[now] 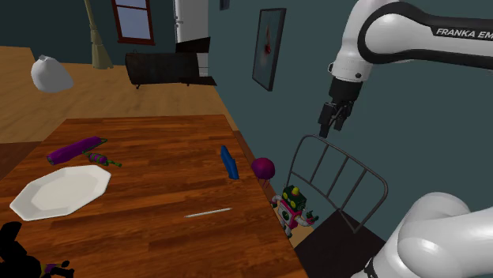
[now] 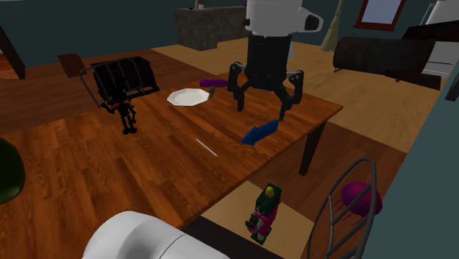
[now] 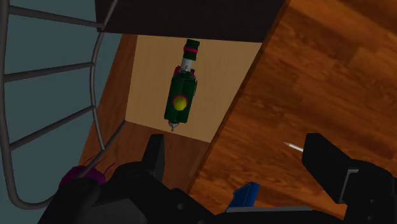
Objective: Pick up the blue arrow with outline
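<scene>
Judging this the approach step | flat blue arrow (image 1: 229, 162) lies near the edge of the brown wooden table (image 1: 158, 197) | my all-black two-finger gripper (image 1: 336, 118) hangs high nearby, spread, empty | next I must centre over the arrow, descend.

Shoulder camera looks down from beside the arm (image 1: 395, 35) across the tabletop (image 1: 158, 197). The second exterior camera faces that tabletop from its wall side, close in. Wrist camera stares down past the claw (image 3: 235, 149) at the tabletop's edge. All three share the green toy robot (image 1: 294, 207).
</scene>
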Robot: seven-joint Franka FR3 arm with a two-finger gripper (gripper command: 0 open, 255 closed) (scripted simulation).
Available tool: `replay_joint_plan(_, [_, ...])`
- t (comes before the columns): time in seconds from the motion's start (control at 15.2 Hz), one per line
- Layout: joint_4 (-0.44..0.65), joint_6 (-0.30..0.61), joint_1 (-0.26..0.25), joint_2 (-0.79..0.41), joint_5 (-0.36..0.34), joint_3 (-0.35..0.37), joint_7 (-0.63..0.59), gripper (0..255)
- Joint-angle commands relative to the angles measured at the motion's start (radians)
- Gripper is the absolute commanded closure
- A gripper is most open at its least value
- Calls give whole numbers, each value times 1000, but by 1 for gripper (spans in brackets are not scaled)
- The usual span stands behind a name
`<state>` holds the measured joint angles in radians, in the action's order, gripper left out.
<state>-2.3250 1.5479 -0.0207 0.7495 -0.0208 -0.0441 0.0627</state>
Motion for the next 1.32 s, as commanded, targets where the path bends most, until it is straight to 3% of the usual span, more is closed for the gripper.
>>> replay_joint_plan(0.0, [0,0,0,0,0,0,0,0])
replay_joint_plan(0.59, [53,217,-6,-300,55,63,-146,0])
replay_joint_plan(1.25, [241,380,-12,-680,78,104,-290,0])
